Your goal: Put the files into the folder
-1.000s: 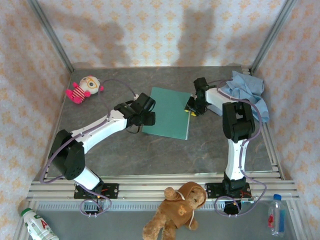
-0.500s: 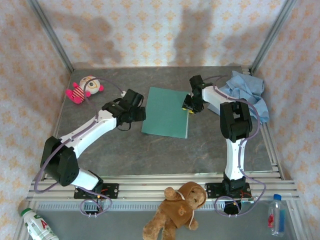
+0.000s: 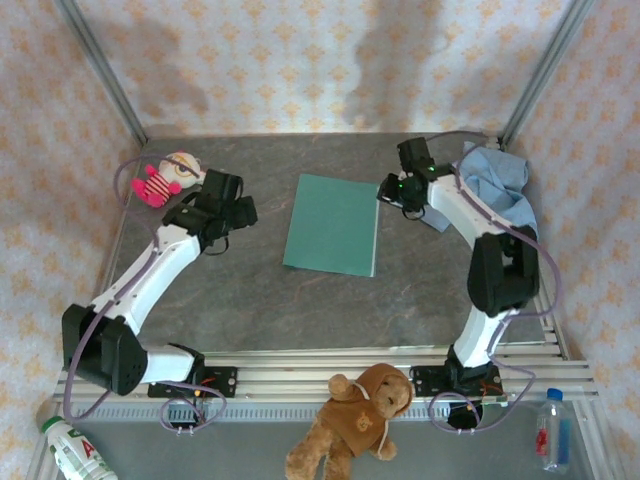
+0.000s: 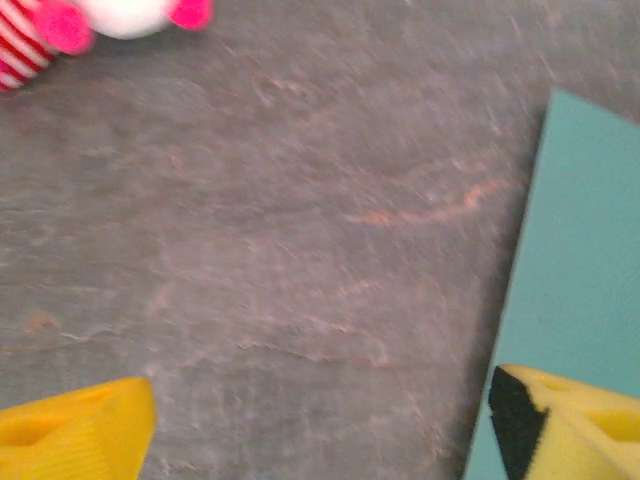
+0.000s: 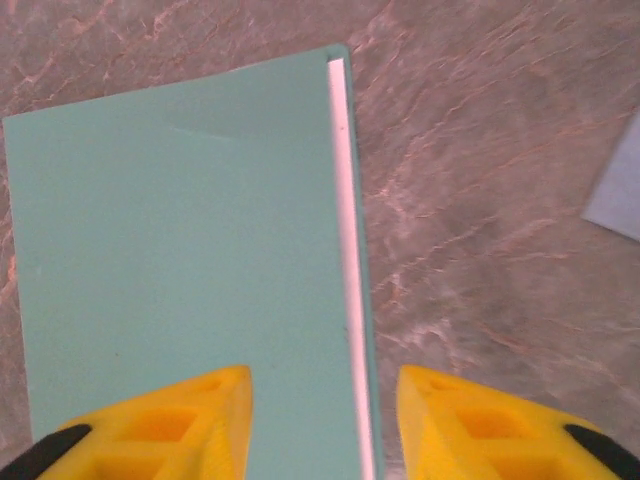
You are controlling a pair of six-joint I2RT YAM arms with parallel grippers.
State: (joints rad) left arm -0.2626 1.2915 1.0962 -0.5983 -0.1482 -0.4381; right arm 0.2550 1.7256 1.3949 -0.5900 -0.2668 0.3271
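The teal-green folder (image 3: 332,224) lies shut and flat on the grey table. In the right wrist view a thin white strip of the files (image 5: 347,230) shows along the long edge of the folder (image 5: 190,230), between its leaves. My right gripper (image 3: 388,192) hovers at the folder's far right corner. The right gripper (image 5: 322,420) is open, its yellow fingers astride that edge and gripping nothing. My left gripper (image 3: 238,212) is to the left of the folder, apart from it. The left gripper (image 4: 320,440) stands wide open over bare table, with the folder (image 4: 590,280) by its right finger.
A light blue cloth (image 3: 495,180) lies bunched at the back right beside the right arm. A pink striped doll (image 3: 165,178) sits at the back left, close to the left wrist. Off the table in front are a teddy bear (image 3: 360,420) and two bottles (image 3: 552,430).
The left arm pulled away leftward from the folder's left edge and its jaws opened wide. The right gripper shifted back toward the far right corner and opened wider.
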